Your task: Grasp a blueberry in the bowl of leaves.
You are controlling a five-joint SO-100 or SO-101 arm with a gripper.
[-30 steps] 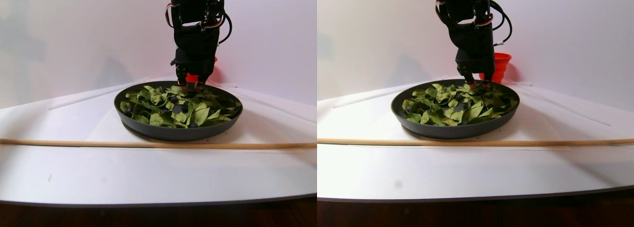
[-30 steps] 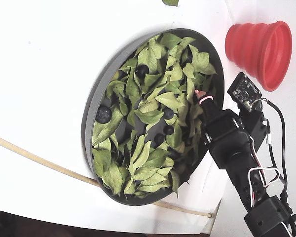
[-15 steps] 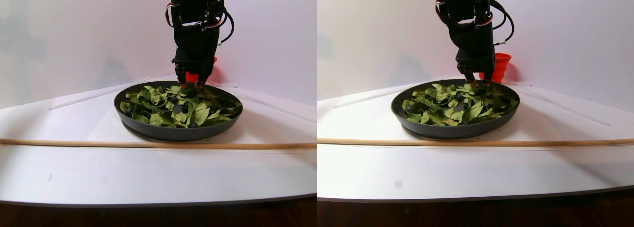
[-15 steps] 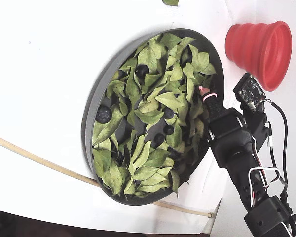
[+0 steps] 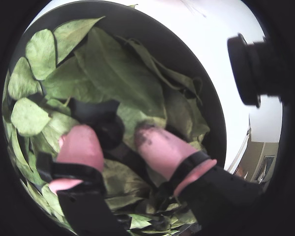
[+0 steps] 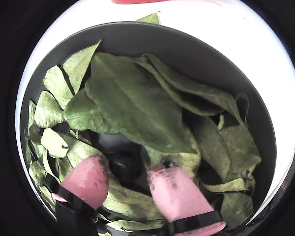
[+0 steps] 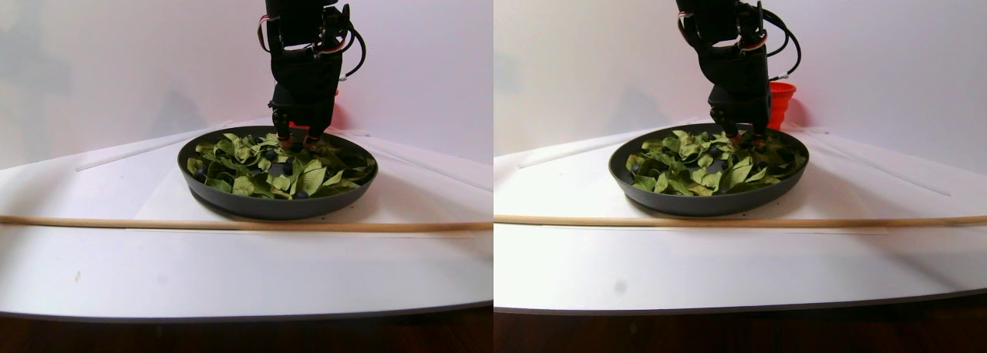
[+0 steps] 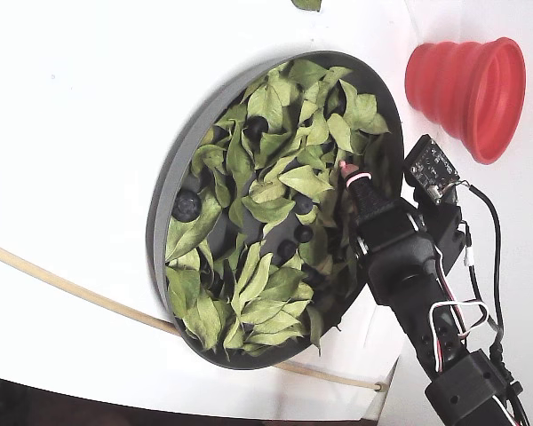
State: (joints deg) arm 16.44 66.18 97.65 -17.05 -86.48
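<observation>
Pink pads tip the gripper (image 6: 128, 174), and they stand apart, down among the leaves (image 6: 132, 98) with a dark round blueberry (image 6: 125, 164) sitting right between them; in both wrist views the berry looks just short of either pad, so I'd judge nothing is clamped yet. That puts the task, to my eye, past the reach and the lineup but before the squeeze and the lift, which are both left to do. One pad (image 5: 81, 145) rests on the leaves to the berry's left in a wrist view, the other to its right, smudged dark at the tip. Beyond the jaws a large leaf spreads toward the far rim of the dark grey bowl (image 6: 196, 49). From the fixed view the arm comes in over the bowl's edge, wrist pitched down. Past the bowl a red cup (image 8: 469, 82) stands well clear.
</observation>
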